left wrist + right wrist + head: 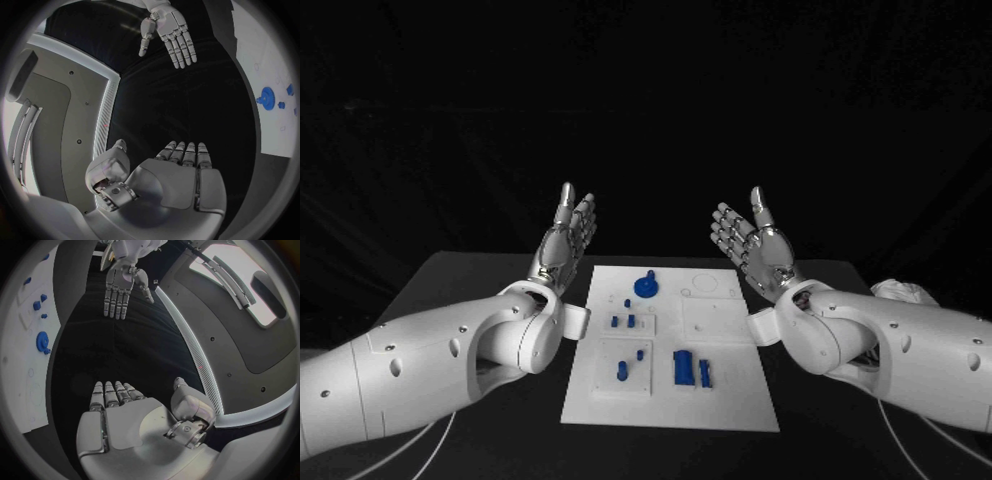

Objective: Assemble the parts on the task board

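On black table [473,275], white task board [733,400] laid centrally, blue parts [684,367] resting on it. Left hand [567,243] and right hand [753,247] raised either side, fingers extended, nothing held.

My two arms are smooth white shells, thick and rounded, dotted with small dark screw holes, and thin white cables trail beneath them. My left hand [565,245] and right hand [756,250] are silver metal, with segmented fingers [185,152] over a broad pale palm plate. A round metal fitting with a dark socket sits beside each thumb base.
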Controlling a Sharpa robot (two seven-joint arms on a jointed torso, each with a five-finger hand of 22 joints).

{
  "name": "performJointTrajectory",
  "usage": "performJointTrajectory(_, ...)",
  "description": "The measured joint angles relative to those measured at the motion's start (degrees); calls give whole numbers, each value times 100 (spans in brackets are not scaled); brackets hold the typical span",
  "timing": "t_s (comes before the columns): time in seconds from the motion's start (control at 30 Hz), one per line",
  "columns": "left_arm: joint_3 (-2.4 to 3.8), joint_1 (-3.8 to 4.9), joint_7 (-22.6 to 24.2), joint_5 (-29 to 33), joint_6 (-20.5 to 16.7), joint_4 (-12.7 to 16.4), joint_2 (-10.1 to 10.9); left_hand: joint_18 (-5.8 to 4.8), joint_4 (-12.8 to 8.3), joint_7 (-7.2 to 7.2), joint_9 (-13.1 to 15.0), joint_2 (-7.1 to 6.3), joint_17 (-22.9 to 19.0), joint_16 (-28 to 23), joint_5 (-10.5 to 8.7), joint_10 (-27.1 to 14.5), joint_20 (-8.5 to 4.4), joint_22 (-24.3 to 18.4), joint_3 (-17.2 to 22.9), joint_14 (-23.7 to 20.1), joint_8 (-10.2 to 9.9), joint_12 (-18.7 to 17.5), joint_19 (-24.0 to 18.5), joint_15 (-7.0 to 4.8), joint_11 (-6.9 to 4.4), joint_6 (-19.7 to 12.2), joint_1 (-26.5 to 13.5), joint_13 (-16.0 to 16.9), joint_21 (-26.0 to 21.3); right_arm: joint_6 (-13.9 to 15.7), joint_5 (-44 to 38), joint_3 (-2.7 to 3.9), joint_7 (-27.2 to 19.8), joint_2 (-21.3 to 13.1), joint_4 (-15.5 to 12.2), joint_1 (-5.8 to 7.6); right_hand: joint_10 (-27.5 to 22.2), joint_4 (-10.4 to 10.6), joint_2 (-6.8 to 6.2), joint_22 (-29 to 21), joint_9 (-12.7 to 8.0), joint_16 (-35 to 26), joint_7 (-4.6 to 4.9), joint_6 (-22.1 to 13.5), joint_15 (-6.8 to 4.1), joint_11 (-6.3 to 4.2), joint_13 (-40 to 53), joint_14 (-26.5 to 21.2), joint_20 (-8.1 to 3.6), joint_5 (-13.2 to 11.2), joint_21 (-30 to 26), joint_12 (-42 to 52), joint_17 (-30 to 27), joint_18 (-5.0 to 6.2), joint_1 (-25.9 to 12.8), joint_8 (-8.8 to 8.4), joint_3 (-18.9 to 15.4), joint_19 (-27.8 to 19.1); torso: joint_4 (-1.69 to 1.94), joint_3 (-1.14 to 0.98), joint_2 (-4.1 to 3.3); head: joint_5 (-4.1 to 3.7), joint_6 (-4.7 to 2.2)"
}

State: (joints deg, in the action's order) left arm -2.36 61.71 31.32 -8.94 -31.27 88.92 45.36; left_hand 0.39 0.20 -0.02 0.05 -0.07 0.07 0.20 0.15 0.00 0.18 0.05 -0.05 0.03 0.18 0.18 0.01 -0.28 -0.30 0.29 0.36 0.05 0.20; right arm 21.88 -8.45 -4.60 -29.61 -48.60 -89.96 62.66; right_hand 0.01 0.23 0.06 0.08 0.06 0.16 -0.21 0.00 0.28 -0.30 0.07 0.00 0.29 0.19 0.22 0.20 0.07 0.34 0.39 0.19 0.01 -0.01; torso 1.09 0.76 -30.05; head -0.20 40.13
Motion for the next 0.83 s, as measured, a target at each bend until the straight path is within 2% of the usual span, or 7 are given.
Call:
performJointTrajectory(0.07, 87, -55, -31, 168, -244, 29, -20, 0, 0, 0, 0, 0, 0, 0, 0, 0, 0, 0, 0, 0, 0, 0, 0, 0, 0, 0, 0, 0, 0, 317, 116, 112, 1, 91, 0, -57, 0, 0, 0, 0, 0, 0, 0, 0, 0, 0, 0, 0, 0, 0, 0, 0, 0, 0, 0, 0, 0, 0, -26, -18, -25, 5, -155)
performJointTrajectory(0.17, 183, -119, -75, 406, -587, 63, -42, 0, 0, 0, 1, 0, 0, 0, 0, 0, 0, 0, 0, 0, 0, 0, 0, 0, 0, 0, 0, 0, 0, 815, 298, 260, 4, 216, 0, -137, 0, 0, 0, 1, 1, 0, 0, 0, 0, 0, 1, 0, 0, 0, 0, 0, 1, 0, 0, 0, 0, 0, -55, -39, -58, 13, -338)
performJointTrajectory(0.27, 225, -151, -110, 581, -838, 80, -52, 0, 0, 0, 1, 0, 1, 0, 0, 0, 0, 1, 0, 0, 0, 0, 0, 0, 0, 0, 0, 1, 0, 1252, 460, 366, 6, 305, 0, -195, 0, 0, 0, 2, 1, 0, 0, 0, 0, 0, 1, 0, 0, 0, 0, 0, 2, 0, 0, 0, 0, 0, -77, -57, -82, 18, -465)
performJointTrajectory(0.33, 228, -154, -125, 651, -941, 83, -54, 1, 0, 0, 1, 0, 1, 0, 0, 0, 0, 1, 0, 0, 0, 0, 0, 0, 0, 0, 0, 1, 0, 1472, 540, 411, 8, 342, 0, -218, 0, 0, 0, 1, 1, 0, 0, 0, 0, 0, 2, 0, 0, 0, 0, 0, 2, 1, 0, 0, 0, 0, -88, -62, -93, 19, -515)
performJointTrajectory(0.4, 228, -154, -140, 714, -1025, 84, -54, 0, 0, 0, 2, 0, 1, 0, 0, 0, 0, 1, 0, 0, 0, 0, 0, 0, 0, 0, 0, 1, 0, 1682, 619, 442, 10, 370, 0, -236, 0, 0, 0, 0, 2, 0, 0, 0, 0, 0, 2, 0, 1, 0, 0, 0, 2, 0, 0, 0, 0, 0, -96, -68, -101, 19, -548)
performJointTrajectory(0.5, 229, -155, -156, 775, -1102, 85, -54, 1, 0, 0, 2, 0, 1, 0, 0, 0, 0, 1, 0, 0, 0, 0, 0, 0, -1, 0, 0, 1, 0, 1892, 701, 454, 12, 385, 0, -247, 0, 0, 0, -2, 2, 0, 0, 0, 0, 0, 2, 0, 1, 0, 0, 0, 3, 1, 0, 0, 0, 0, -104, -71, -108, 19, -568)
performJointTrajectory(0.83, 229, -155, -180, 867, -1218, 86, -55, 1, 0, 0, 4, 0, 2, 0, 0, 0, 1, 2, 0, 0, 0, 0, 0, 0, -1, 0, 0, 3, 0, 2145, 829, 456, 16, 385, 3, -248, 0, 1, 0, -2, 4, 0, 0, 0, 1, 0, -1, 0, 1, 0, 0, 0, -1, 1, 0, 0, 0, 0, -109, -76, -113, 19, -575)
